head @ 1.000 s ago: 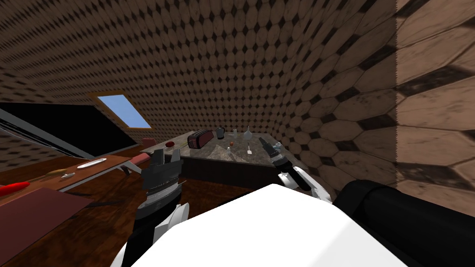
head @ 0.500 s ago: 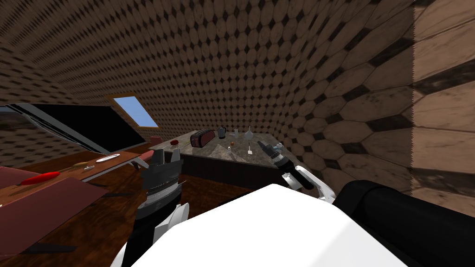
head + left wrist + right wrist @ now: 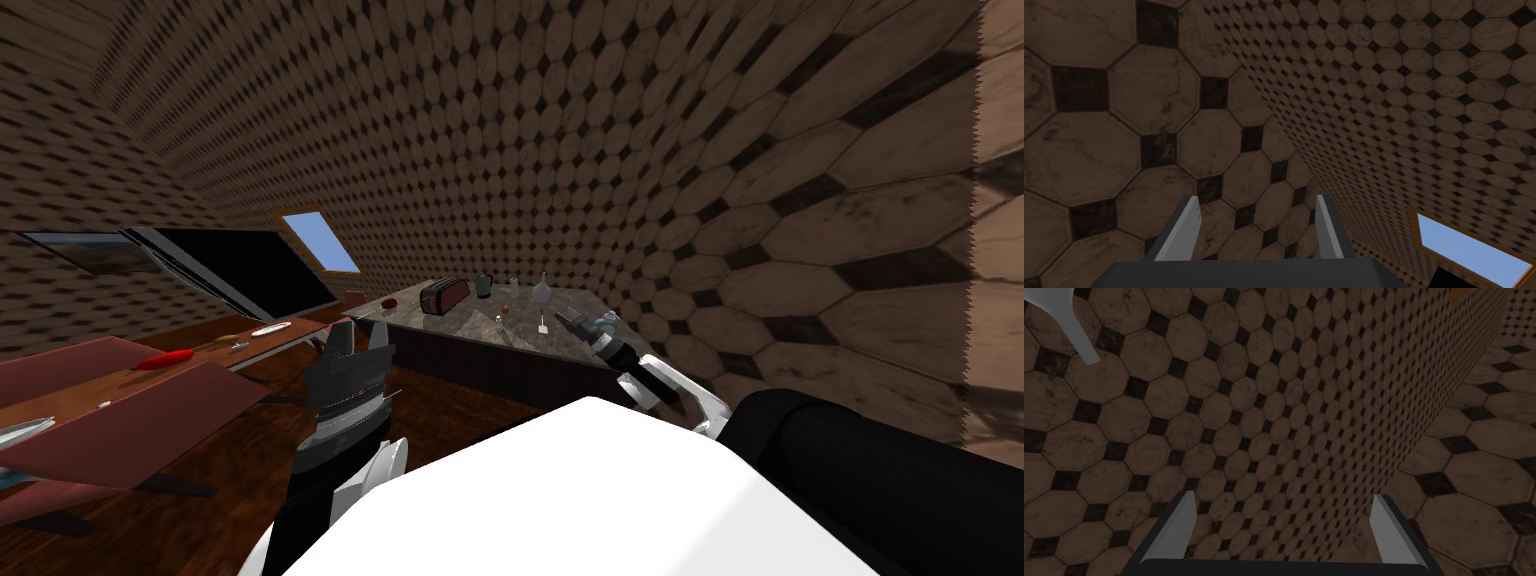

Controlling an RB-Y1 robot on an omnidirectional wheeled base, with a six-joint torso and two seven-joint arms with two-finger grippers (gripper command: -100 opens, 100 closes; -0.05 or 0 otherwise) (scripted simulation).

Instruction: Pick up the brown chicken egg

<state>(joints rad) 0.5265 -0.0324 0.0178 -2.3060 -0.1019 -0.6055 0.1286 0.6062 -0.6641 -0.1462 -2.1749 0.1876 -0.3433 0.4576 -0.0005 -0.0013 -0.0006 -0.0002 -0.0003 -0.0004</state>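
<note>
The brown egg (image 3: 507, 309) is a small, rounded, reddish-brown speck; it sits far off on the mottled grey counter (image 3: 470, 328), towards the middle of the top, to the right of the dark red toaster (image 3: 444, 296). The right gripper (image 3: 567, 317) hangs by the counter's near right corner, well apart from the egg, blades spread wide and empty; the left gripper (image 3: 360, 328) is raised over the wood floor (image 3: 230, 470), blades parted somewhat less, gripping nothing.
</note>
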